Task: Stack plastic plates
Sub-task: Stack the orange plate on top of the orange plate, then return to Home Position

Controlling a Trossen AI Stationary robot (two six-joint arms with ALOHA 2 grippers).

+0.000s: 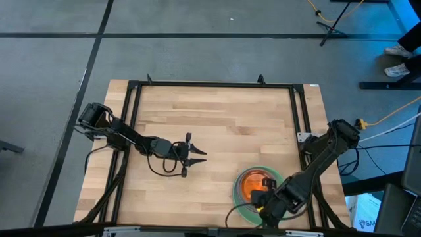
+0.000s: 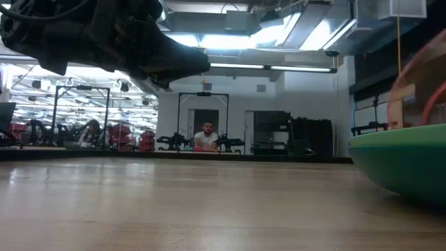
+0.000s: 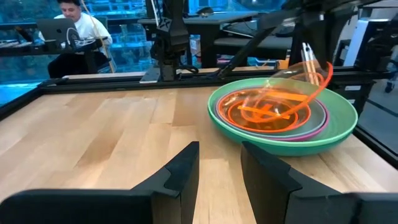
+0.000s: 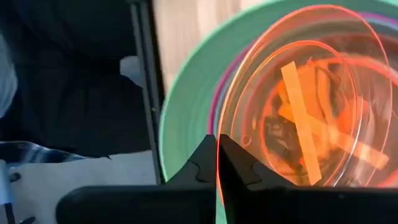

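Observation:
A stack of plates [image 1: 242,197] sits near the table's near right corner. Its outer plate is mint green [image 3: 339,127], with magenta and grey-blue rims inside it and an orange plate [image 3: 273,118] on top. My right gripper [image 4: 217,155] is over the stack's near right side, shut on a translucent orange plate [image 3: 305,84] that tilts above the stack. My left gripper [image 3: 217,168] is open just above the table's middle [image 1: 194,157], pointing toward the stack and well short of it. Other plates lower in the stack are hidden. My right gripper pinches the translucent orange plate by its rim [image 4: 219,127] between the two fingers. It comes from the stack's near right side, slanting down. The plate is tilted, its held edge high and its opposite edge [image 3: 249,112] down in the stack's hollow.
A black frame rail [image 1: 299,118] runs along the table's right side, close to the stack, and another [image 1: 131,118] runs along the left. Bare wood [image 1: 223,118] spans the middle and far part. A person [image 2: 204,136] sits in the room beyond the table.

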